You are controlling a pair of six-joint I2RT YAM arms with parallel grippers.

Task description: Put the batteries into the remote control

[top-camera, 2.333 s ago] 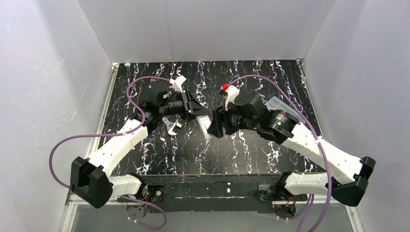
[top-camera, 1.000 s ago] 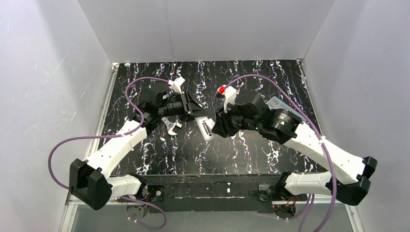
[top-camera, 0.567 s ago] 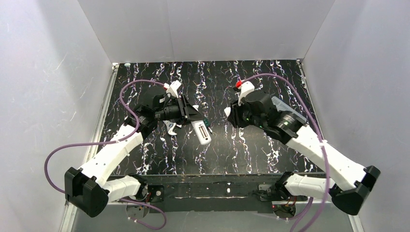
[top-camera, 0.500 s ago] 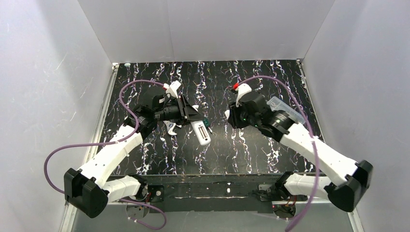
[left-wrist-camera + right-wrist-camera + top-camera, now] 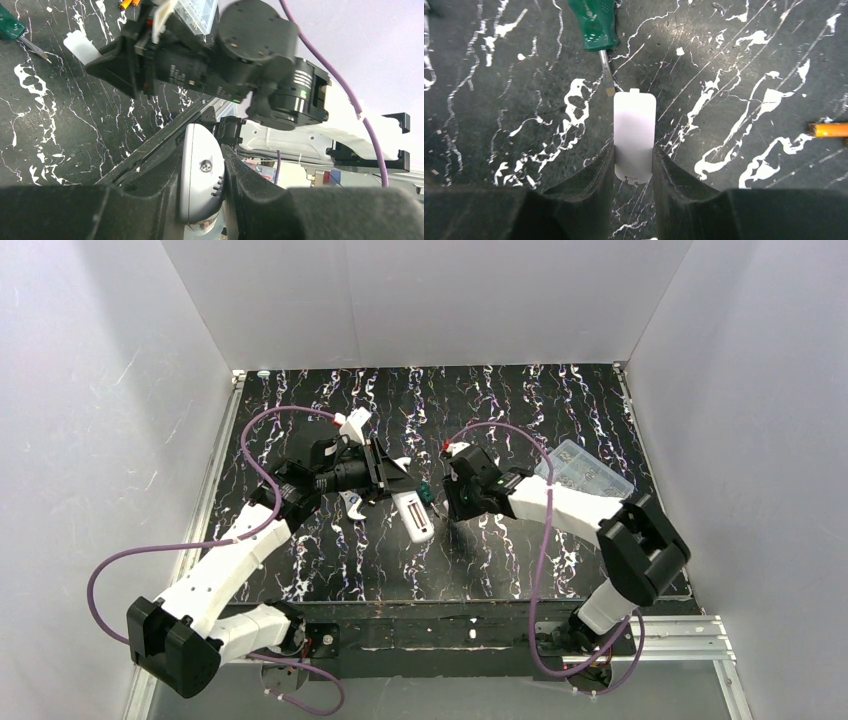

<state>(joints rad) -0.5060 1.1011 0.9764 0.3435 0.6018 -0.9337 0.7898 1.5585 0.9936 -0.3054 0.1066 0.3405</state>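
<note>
- left gripper (image 5: 202, 145) pressed together on the remote control (image 5: 199, 175), a finger against each long side; the remote control is held over the middle of the table (image 5: 480, 560), its free end slanting toward the near edge
- right gripper (image 5: 634, 156) clamped on a small white cover piece (image 5: 634, 132), one finger on each long side; whether the piece touches the table I cannot tell
- the two grippers stand near each other over the table's middle; the right one is just to the right of the remote control, not touching it
- a green-handled screwdriver (image 5: 596, 22) lies on the table; its blade tip is just beside the cover piece's far end
- an orange battery (image 5: 828, 129) lies flat on the table, well to the right of the cover piece, only one end showing; in the left wrist view the orange ends of the batteries (image 5: 127, 4) peek in at the top edge, beyond the right gripper
- a clear box (image 5: 585, 468) sits by the table's right edge, behind the right arm
</note>
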